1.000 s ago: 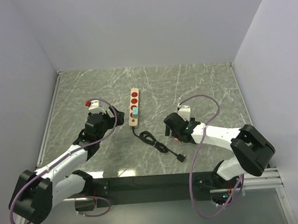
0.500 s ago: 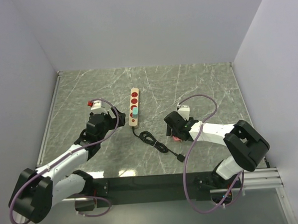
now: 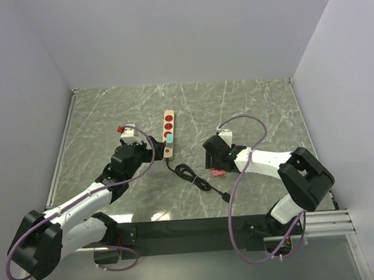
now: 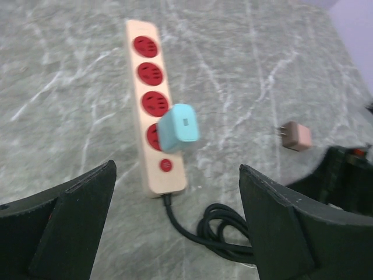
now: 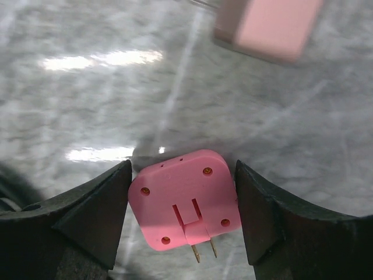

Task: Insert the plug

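1. Right tool (image 5: 182, 219) stands partly open astride the pink plug (image 5: 178, 195), with a finger close at each side. They already pinch it.
2. The plug lies on the surface (image 5: 76, 105), lower middle of the right wrist view, its prongs (image 5: 204, 252) pointing toward the bottom edge.
3. Hold squarely on the flat sides so the plug does not twist when lifted.
4. Left tool (image 4: 176, 192) is wide and empty, facing the power strip (image 4: 152, 102) at centre-left of its view.
5. A blue adapter (image 4: 179, 128) fills one socket; aim for one of the three free red sockets (image 4: 148, 73) above it.
6. Steadying the strip with the left tool would probably help, as would lining up the prongs before pressing.
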{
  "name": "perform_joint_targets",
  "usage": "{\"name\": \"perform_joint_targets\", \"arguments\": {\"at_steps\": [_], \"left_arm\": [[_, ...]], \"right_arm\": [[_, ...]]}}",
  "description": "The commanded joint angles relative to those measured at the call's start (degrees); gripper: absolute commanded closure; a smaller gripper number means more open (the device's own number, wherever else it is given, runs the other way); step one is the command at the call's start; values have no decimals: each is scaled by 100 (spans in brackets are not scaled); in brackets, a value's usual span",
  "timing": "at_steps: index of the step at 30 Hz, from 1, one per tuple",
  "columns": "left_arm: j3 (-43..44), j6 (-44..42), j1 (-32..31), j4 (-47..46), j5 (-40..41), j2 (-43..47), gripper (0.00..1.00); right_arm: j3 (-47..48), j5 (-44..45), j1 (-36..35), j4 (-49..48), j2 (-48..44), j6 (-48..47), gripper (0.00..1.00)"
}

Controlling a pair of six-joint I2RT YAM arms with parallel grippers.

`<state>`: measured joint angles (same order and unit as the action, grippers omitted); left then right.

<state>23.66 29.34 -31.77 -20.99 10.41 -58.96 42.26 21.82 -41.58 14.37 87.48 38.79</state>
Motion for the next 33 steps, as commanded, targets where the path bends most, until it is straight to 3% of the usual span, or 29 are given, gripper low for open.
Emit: {"name": "perform_joint_targets", "arguments": {"at_steps": [1, 15, 27, 33], "left_arm": [[-54, -288, -163, -572, -311, 165, 9], [156, -1220, -1165, -1346, -1428, -528, 12], [122, -87, -1297, -2514, -252, -1144, 10], [262, 98, -1297, -2454, -92, -1381, 13]], "right_arm": [[554, -257, 27, -66, 102, -169, 100], [1460, -811, 27, -900, -346, -20, 100], [1522, -1180, -526, -1692, -311, 323, 100], [1557, -1242, -702, -1780, -293, 384, 100]]}}
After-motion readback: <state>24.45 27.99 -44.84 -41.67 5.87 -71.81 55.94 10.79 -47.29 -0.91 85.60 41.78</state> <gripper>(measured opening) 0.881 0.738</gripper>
